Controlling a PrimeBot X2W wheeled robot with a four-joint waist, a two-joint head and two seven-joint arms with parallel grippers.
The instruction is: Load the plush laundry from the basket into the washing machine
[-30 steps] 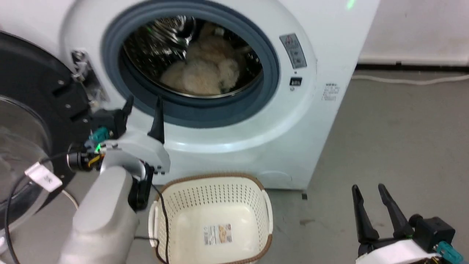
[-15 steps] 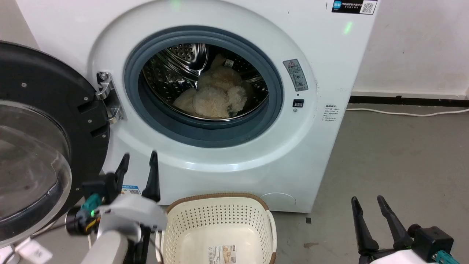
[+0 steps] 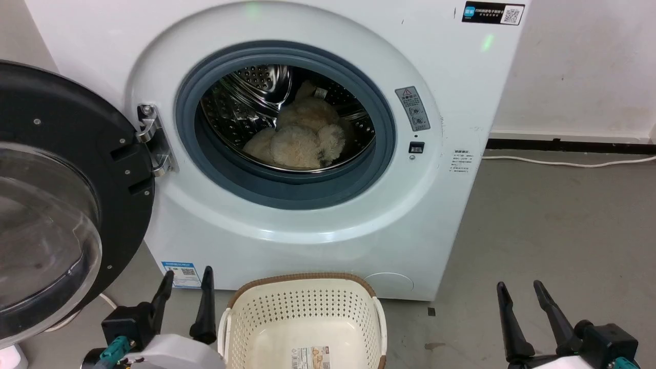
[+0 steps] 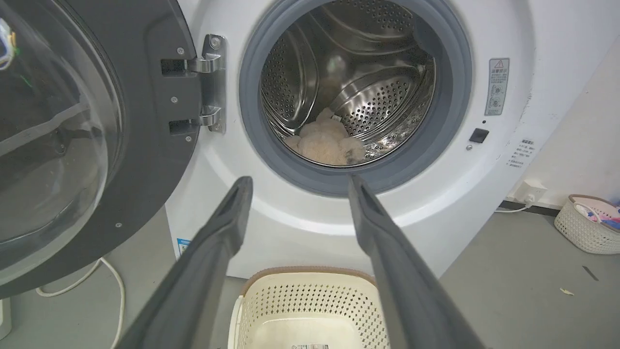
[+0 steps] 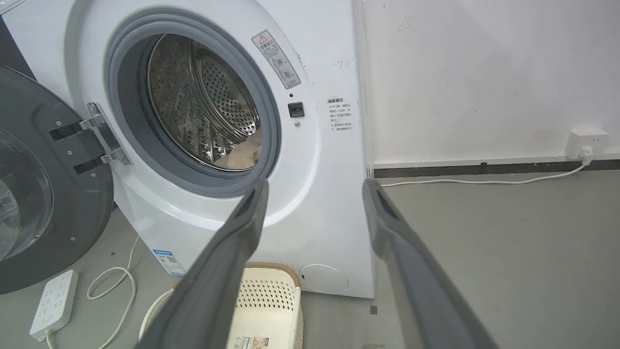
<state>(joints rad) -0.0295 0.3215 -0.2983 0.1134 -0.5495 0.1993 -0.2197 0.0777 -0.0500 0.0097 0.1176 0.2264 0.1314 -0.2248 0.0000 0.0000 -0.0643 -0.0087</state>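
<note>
The plush laundry (image 3: 300,138) lies inside the steel drum of the white washing machine (image 3: 287,225), seen again as plush laundry (image 4: 325,144) and a sliver of plush laundry (image 5: 244,154). The round glass door (image 3: 56,205) hangs wide to the left. On the floor before the washing machine (image 4: 310,232) stands the cream basket (image 3: 302,318) with only a paper label inside. My left gripper (image 3: 187,277) is open and holds nothing, just left of the basket (image 4: 310,305). At the lower right my right gripper (image 3: 518,288) is open too, over bare floor.
A white power strip (image 5: 53,303) and loose cable (image 5: 114,286) lie on the floor under the door. A wall socket (image 5: 586,142) feeds a white cord (image 3: 564,163) along the baseboard. Another small woven basket (image 4: 588,224) sits far right. Grey floor (image 3: 553,225) stretches right of the washer.
My left arm has drawn back from the washer's opening down to the basket's left side, still open. The head camera has lifted, showing more of the washer. The plush stays in the drum.
</note>
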